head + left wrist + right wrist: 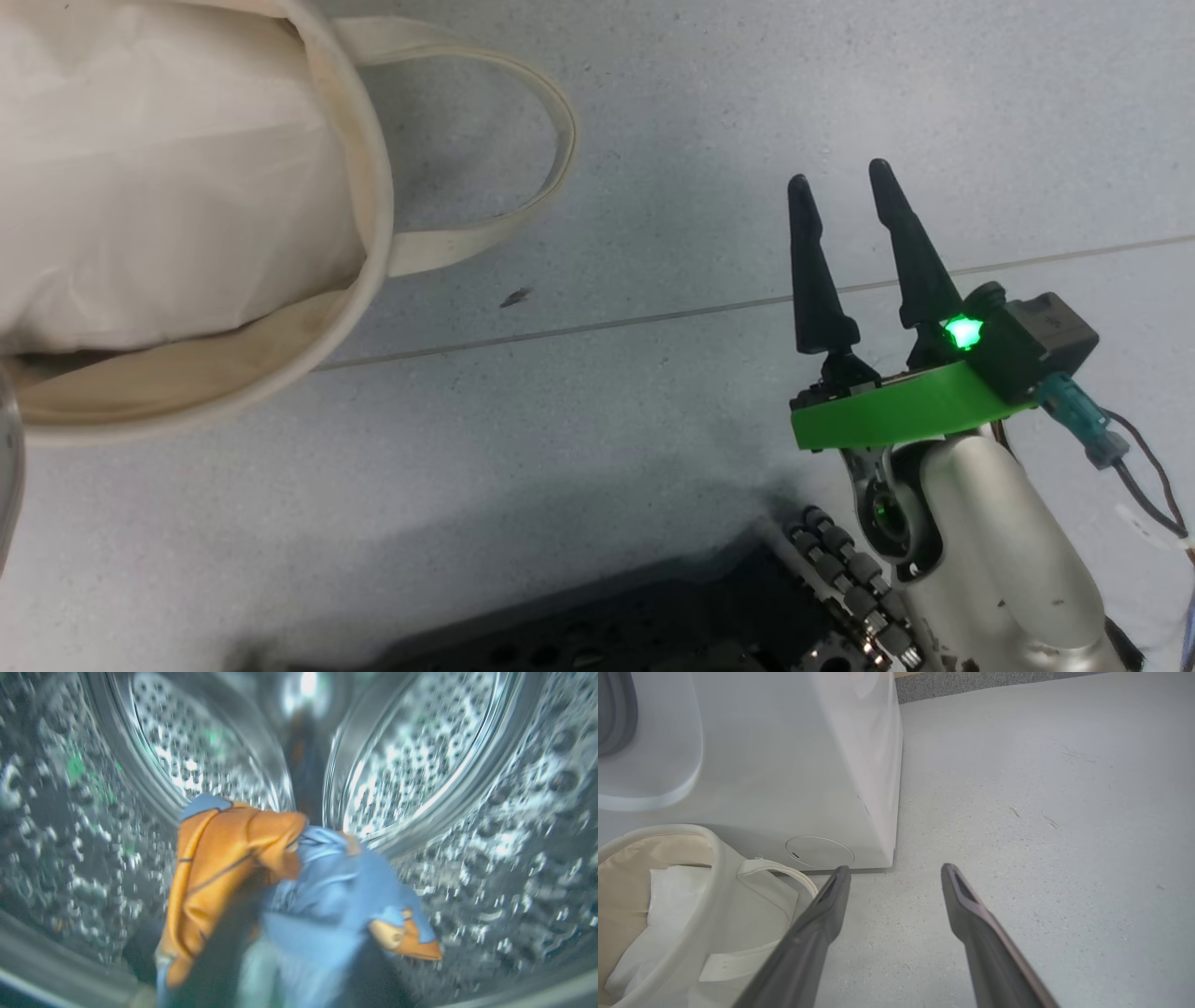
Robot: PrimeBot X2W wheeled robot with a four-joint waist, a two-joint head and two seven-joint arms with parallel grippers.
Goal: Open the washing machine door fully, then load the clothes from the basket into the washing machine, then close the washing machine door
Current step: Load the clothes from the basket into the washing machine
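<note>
Left end effector (299,961): the clothes (322,891) drape over it inside the washing machine (467,788); you cannot tell its grip.

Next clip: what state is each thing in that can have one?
clothes: in the steel drum, draped over the left gripper.
left gripper: inside the drum; open or shut unclear.
right gripper: open, empty, above the floor.
basket: upright on the floor, holding a white bundle.

The right gripper (840,182) is hovering on its pale forearm (1008,541), fingers spread wide apart. The left gripper's fingers (219,956) are showing as dark blurs, spacing unreadable.
</note>
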